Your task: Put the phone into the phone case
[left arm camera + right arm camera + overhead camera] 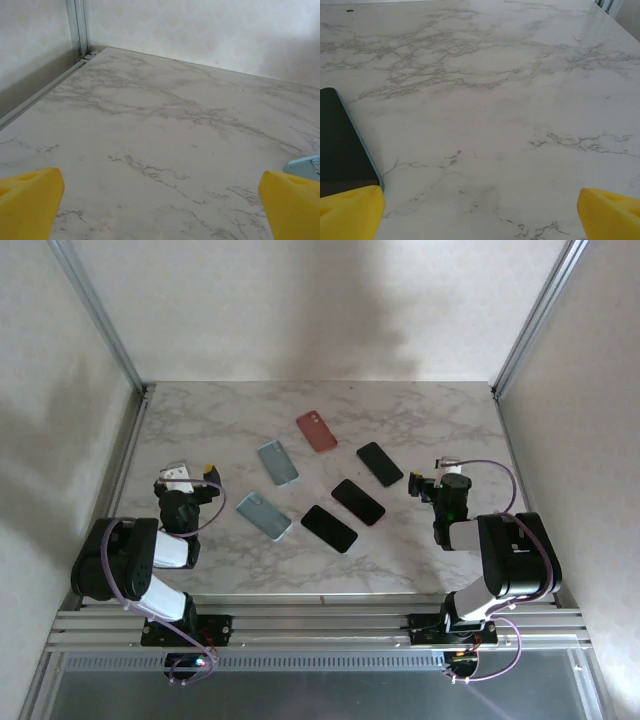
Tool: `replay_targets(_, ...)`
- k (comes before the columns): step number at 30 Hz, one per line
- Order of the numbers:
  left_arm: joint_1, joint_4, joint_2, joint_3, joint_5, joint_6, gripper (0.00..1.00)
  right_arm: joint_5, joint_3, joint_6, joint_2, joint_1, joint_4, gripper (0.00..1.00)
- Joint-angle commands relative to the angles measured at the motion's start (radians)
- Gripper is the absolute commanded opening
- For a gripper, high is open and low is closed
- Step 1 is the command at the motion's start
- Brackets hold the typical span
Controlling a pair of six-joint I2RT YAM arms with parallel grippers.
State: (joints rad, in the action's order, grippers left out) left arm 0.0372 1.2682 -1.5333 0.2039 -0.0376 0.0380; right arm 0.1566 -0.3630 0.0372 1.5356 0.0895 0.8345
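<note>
Left tool [160,210] stands wide open, empty, near a blue case [306,164]. Right tool [480,212], likewise open, is beside a black phone [345,145] on the tabletop [440,420].

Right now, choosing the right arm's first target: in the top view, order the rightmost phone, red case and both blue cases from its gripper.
1. Rightmost phone, just left of the right gripper.
2. Red case, rear centre.
3. Rear blue case, left of centre.
4. Front blue case, leftmost.
</note>
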Motion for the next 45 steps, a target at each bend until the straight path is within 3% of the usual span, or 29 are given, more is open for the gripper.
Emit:
replay_targets(1,0.009,0.043,-0.009,0.016,-0.010,0.014,1.00,0.014,-0.020,-0.008,0.012,-0.005,0.038,0.99)
replay_targets(23,0.009,0.041,-0.009,0.017,-0.008,0.014,0.99,0.011,-0.023,-0.008,0.012,-0.004,0.031,0.99)
replay_targets(25,0.010,0.041,-0.009,0.016,-0.009,0.014,0.89,0.014,-0.023,-0.011,0.012,-0.004,0.039,0.97)
replay_targets(26,0.008,0.052,-0.007,0.012,-0.015,0.014,0.82,0.029,-0.040,-0.017,-0.012,0.005,-0.006,0.96)
replay_targets(28,-0.010,-0.030,0.073,0.032,-0.089,0.018,0.79,0.064,-0.136,-0.029,-0.112,0.032,-0.261,0.90)
replay_targets(30,-0.032,-0.288,0.189,0.119,-0.152,0.036,0.76,0.056,-0.259,0.042,-0.190,0.039,-0.530,0.85)
replay_targets(32,-0.040,-0.482,0.240,0.219,-0.174,0.119,0.73,0.036,-0.334,0.107,-0.246,0.066,-0.685,0.83)
replay_targets(39,-0.124,-0.835,0.179,0.434,-0.056,0.308,0.56,0.078,-0.468,0.124,-0.260,0.354,-1.010,0.82)
replay_targets(45,-0.195,-0.956,0.197,0.459,0.007,0.344,0.55,0.071,-0.505,0.178,-0.228,0.532,-1.179,0.82)
